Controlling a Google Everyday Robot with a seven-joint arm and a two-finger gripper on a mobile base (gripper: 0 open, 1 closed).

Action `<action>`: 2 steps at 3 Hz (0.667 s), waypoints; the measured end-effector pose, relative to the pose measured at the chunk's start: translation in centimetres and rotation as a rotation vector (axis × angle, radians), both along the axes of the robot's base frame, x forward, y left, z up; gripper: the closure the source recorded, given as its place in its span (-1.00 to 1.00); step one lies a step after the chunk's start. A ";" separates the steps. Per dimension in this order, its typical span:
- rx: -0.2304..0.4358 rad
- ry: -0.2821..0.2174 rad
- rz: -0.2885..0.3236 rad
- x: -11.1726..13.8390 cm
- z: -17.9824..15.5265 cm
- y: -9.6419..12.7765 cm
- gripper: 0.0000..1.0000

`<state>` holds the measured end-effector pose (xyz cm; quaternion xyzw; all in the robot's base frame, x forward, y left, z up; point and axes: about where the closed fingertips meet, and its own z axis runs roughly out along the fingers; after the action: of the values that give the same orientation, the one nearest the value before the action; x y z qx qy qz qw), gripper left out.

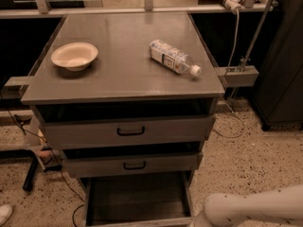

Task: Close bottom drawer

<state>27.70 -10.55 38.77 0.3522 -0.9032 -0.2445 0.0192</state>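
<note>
Though the bottom drawer (137,202) stands pulled well out toward the near side, its front panel is cut off by the lower edge, so only its dark inside and side walls show. Above it, the middle drawer (135,164) and top drawer (128,131) each sit slightly out. On the bench (123,82), a cream bowl (74,56) rests far left and a water bottle (174,58) lies on its side to the right. A white arm (255,209) crosses the near right corner; the gripper lies outside the frame, so its state cannot be told.
</note>
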 end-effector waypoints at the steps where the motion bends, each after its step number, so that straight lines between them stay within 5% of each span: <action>1: -0.015 0.034 -0.090 1.5 -6.3 0.2 1.00; 2: -0.010 0.055 -0.209 3.0 -10.9 -0.8 1.00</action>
<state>30.70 -11.37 27.86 0.2490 -0.9354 -0.2502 0.0203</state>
